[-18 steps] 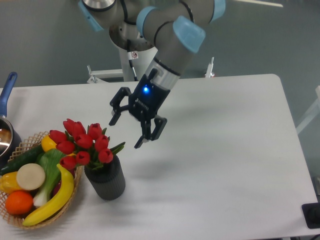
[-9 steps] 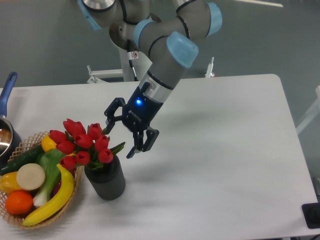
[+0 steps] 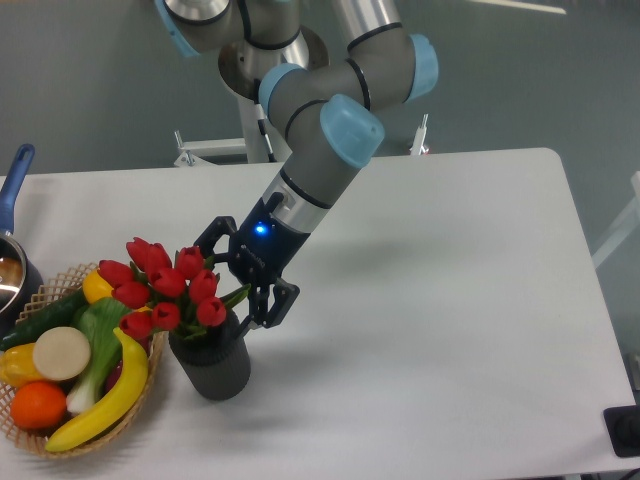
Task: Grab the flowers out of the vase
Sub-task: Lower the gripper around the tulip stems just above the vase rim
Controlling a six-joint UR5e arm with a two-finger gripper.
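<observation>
A UR5e arm's gripper [image 3: 232,281], fingers spread apart, hangs just right of red tulips [image 3: 165,285] standing in a ribbed dark vase [image 3: 213,365] beside a wicker basket [image 3: 150,380] at the table's [image 3: 450,300] near-left.

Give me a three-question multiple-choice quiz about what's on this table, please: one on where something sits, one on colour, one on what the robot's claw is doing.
1. Where is the wicker basket?
A. left of the vase
B. right of it
C. far edge

2. What colour are the flowers?
A. yellow
B. red
C. white

3. How is the gripper?
A. shut on the vase
B. open beside the flowers
C. lying flat on the table

Answers: 1 A, the basket sits at the left edge; 2 B, red tulips; 3 B, fingers spread, holding nothing.
</observation>
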